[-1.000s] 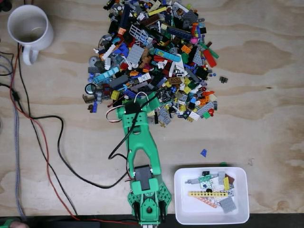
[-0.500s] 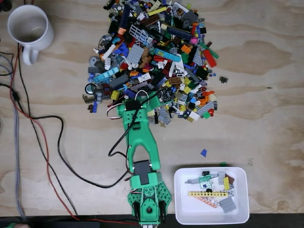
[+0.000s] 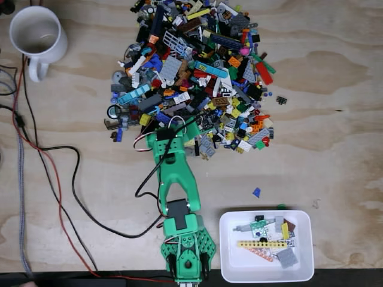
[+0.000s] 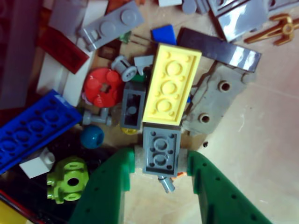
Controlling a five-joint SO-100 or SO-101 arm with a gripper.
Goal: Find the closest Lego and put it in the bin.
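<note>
Fixed view: green arm (image 3: 175, 179) reaches toward 12 o'clock from the worktop (image 3: 335, 119) edge to the near rim of the Lego pile (image 3: 194, 72); the bin (image 3: 227, 272), holding several pieces, sits at 5 o'clock of the arm, well apart from the pile.

Wrist view: jaws (image 4: 161, 175) open, entering from 6 o'clock, tips straddling a small grey square plate (image 4: 161, 150) that lies between them toward 12 o'clock; contact cannot be told. A yellow plate (image 4: 170, 84) touches it beyond, long axis 12-to-6
</note>
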